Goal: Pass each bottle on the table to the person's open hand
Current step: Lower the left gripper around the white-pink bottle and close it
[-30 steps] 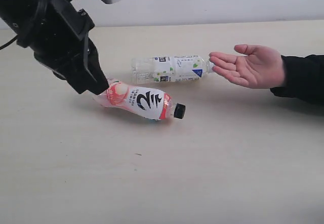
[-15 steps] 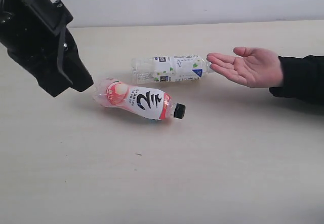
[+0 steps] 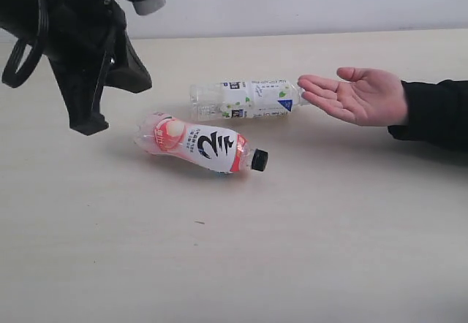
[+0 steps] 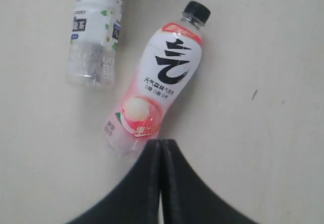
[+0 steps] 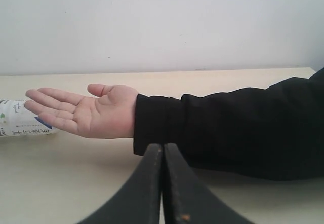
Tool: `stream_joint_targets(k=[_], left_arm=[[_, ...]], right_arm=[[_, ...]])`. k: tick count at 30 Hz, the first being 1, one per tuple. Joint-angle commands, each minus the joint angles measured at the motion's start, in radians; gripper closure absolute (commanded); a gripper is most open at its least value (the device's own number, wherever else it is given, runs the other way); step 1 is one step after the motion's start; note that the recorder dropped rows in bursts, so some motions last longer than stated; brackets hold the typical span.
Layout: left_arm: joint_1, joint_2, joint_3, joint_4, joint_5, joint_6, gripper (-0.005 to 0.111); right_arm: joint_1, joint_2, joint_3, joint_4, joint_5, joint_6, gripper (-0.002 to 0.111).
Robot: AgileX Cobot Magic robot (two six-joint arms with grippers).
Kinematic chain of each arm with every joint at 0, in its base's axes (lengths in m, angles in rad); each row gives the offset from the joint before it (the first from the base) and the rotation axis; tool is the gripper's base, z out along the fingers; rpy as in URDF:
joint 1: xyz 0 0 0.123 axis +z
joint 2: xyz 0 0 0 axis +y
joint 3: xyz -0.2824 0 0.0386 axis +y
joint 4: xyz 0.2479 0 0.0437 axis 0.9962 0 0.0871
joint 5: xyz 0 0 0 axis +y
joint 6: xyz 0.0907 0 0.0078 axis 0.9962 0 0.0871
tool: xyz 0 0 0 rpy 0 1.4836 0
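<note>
Two bottles lie on their sides on the table point(image 3: 307, 235). The pink-white one with a black cap point(image 3: 197, 144) lies nearer the front, and in the left wrist view its base point(image 4: 126, 140) is just beyond my fingertips. The white floral one point(image 3: 245, 99) lies behind it, its neck end touching the person's open hand point(image 3: 362, 95). My left gripper point(image 3: 89, 126) is shut and empty, left of the pink-white bottle and apart from it; the wrist view shows it pressed together point(image 4: 162, 142). My right gripper point(image 5: 162, 145) is shut and empty, facing the hand point(image 5: 96, 112) and the floral bottle's end point(image 5: 20, 118).
The person's black sleeve point(image 3: 435, 111) rests on the table at the right edge and fills much of the right wrist view point(image 5: 238, 127). A pale wall point(image 3: 307, 1) runs behind the table's far edge.
My left arm has pulled back to the left, away from the base of the pink-white bottle, and turned. Both bottles and the hand lie where they were.
</note>
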Motion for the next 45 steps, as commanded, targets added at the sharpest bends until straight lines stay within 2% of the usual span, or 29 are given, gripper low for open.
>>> stream_joint_targets(k=[1, 3, 9, 15, 26, 32, 35, 39, 45], left_arm=[[0.009, 0.077, 0.003, 0.005, -0.020, 0.288, 0.107], [0.014, 0.141, -0.013, 0.000, -0.020, 0.358, 0.107], [0.048, 0.323, -0.106, 0.004, 0.041, 0.362, 0.107], [0.057, 0.326, -0.116, -0.128, 0.020, 0.325, 0.107], [0.057, 0.326, -0.116, -0.108, 0.046, 0.247, 0.107], [0.059, 0.326, -0.116, 0.001, 0.068, 0.231, 0.107], [0.059, 0.326, -0.116, -0.009, 0.079, 0.235, 0.105], [0.059, 0.326, -0.116, -0.009, 0.050, 0.288, 0.091], [0.059, 0.326, -0.116, -0.035, -0.023, 0.344, 0.054]], right_arm=[[-0.005, -0.005, 0.004, -0.004, -0.005, -0.001, 0.108], [-0.005, -0.005, 0.004, -0.004, -0.005, -0.001, 0.108], [-0.005, -0.005, 0.004, -0.004, -0.005, -0.001, 0.108], [-0.005, -0.005, 0.004, -0.004, -0.005, -0.001, 0.108], [-0.005, -0.005, 0.004, -0.004, -0.005, -0.001, 0.108], [-0.005, -0.005, 0.004, -0.004, -0.005, -0.001, 0.108], [-0.005, -0.005, 0.004, -0.004, -0.005, -0.001, 0.108], [-0.005, -0.005, 0.004, -0.004, -0.005, -0.001, 0.108], [-0.005, -0.005, 0.004, -0.004, -0.005, -0.001, 0.108]])
